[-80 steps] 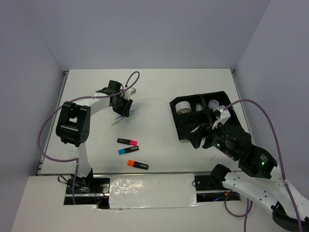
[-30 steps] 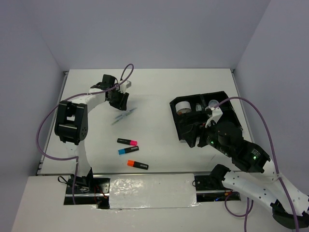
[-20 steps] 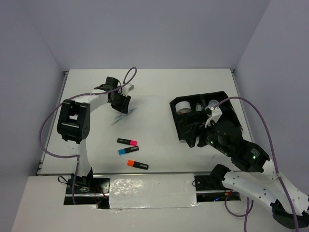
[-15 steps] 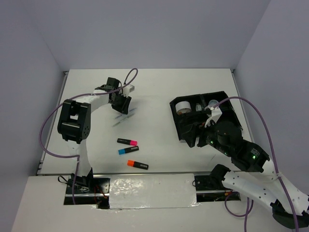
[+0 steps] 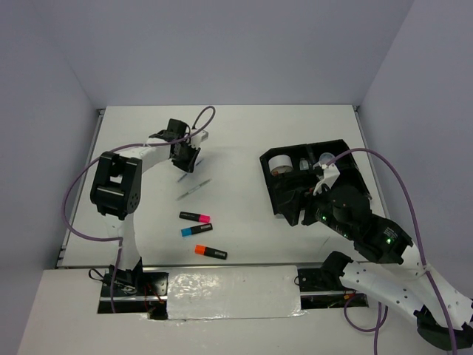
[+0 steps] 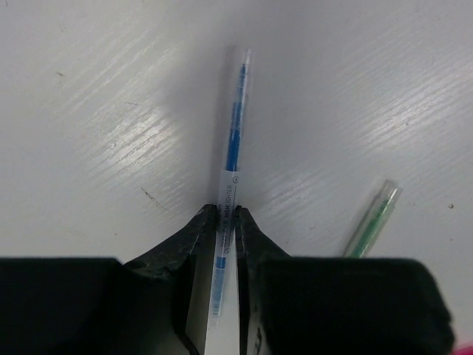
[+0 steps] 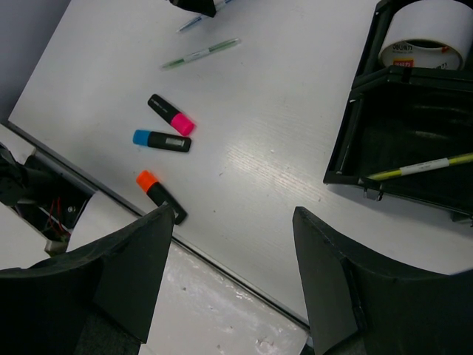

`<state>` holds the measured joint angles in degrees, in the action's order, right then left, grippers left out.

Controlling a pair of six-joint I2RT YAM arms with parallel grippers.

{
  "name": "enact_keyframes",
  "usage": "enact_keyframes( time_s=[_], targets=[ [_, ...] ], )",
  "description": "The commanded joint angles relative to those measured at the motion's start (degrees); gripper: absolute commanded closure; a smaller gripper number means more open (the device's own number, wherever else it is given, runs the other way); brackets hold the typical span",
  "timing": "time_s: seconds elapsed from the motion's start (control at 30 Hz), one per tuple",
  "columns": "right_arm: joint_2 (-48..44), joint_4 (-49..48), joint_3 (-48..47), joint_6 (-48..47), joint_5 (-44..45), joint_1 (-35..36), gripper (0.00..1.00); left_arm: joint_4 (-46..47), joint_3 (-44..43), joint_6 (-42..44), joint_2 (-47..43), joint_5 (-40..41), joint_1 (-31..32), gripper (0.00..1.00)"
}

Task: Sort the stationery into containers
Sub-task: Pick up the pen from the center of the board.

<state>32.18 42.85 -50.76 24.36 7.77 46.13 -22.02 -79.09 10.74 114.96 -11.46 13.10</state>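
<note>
On the white bench our left end effector pinches a thin, probably slippery blue pen near its middle.

White-and-black arms; purple cables; black fingers.

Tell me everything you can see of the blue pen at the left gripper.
The blue pen is a thin, clear plastic stick with a blue core and a white printed band near its middle. The left gripper is shut on it at that band, black fingers on both sides, the long end pointing out over the white table. Whether it touches the table is unclear.
</note>
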Motion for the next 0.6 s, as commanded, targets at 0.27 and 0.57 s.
enact_keyframes(
  time_s=[0.27,0.57],
  targets=[
    [-2.21,-2.95,0.93,-0.37,-0.83,0.01,0.27,-0.39,3.07,1.21,4.22,2.59,4.03,0.93],
    [-4.41,-1.37,-0.65,0.07,0.67,0.01,0.27,1.09,-0.98,-3.53,-3.41,-0.49,4.91,1.0]
  ],
)
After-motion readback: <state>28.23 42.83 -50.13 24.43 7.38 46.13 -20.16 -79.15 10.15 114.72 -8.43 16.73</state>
